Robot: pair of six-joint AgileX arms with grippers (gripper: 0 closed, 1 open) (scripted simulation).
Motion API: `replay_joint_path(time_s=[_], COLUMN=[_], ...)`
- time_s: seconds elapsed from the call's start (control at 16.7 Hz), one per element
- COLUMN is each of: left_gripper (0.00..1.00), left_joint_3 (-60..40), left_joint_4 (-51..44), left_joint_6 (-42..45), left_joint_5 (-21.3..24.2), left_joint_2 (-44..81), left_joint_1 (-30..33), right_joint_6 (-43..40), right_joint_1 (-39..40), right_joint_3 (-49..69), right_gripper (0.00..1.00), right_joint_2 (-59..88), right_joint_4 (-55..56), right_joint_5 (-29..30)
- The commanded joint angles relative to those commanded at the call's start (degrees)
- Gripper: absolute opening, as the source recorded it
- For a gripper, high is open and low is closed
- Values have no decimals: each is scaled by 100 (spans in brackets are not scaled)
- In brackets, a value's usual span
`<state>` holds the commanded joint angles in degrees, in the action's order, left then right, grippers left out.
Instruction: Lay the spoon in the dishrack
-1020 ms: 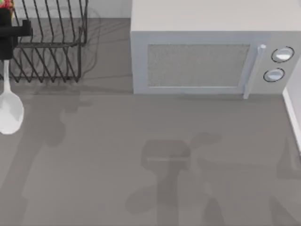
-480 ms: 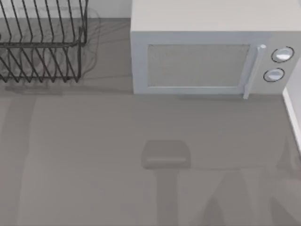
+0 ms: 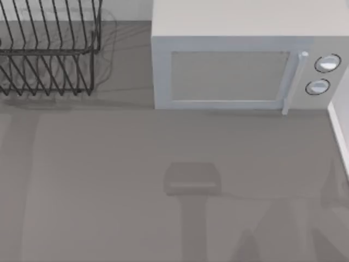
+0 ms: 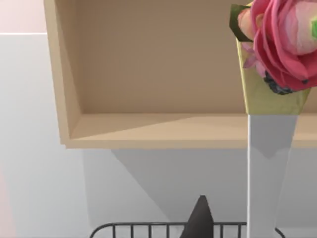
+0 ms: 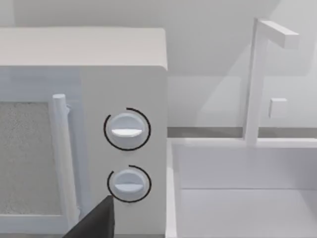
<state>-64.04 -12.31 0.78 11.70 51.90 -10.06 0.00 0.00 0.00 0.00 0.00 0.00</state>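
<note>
Above dishrack (image 4: pixel 148 229), left jaws (image 4: pixel 200 218) hold spoon (image 4: pixel 267 163).

Dishrack (image 3: pixel 52 54): black wire. Tabletop (image 3: pixel 109 180): plain mid-grey. Microwave (image 3: pixel 240 71): pale grey, speckled door panel, white dials ringed in black. Shelf (image 4: pixel 148 74): light tan wood. Flower (image 4: pixel 282 39): pink petals, yellow-green wrap, white stem. Sink (image 5: pixel 242 198): white.

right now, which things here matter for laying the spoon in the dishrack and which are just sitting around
Part of the job:
spoon, white handle and pink flower end up above the rack's rim in the left wrist view
dishrack, back left of the table

Just lying about:
microwave
sink and faucet
wooden shelf
</note>
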Motion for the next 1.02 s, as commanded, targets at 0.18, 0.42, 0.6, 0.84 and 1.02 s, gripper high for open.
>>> replay_joint_path(time_s=[0.18, 0.42, 0.6, 0.84, 1.02], left_gripper=[0, 0, 0, 0, 0], left_joint_3=[29, 210, 461, 842, 1056], left_joint_4=[553, 2057, 3497, 5178, 5846], left_joint_6=[1, 11, 23, 24, 15], left_joint_5=[-38, -163, -287, -454, -543], left_joint_2=[544, 1886, 2993, 4207, 4752], left_joint_1=[64, 200, 332, 508, 600], right_joint_6=[0, 0, 0, 0, 0], right_joint_1=[0, 0, 0, 0, 0], right_joint_3=[0, 0, 0, 0, 0], right_gripper=[100, 100, 100, 100, 100], right_joint_2=[0, 0, 0, 0, 0], right_joint_4=[0, 0, 0, 0, 0], right_joint_5=[0, 0, 0, 0, 0])
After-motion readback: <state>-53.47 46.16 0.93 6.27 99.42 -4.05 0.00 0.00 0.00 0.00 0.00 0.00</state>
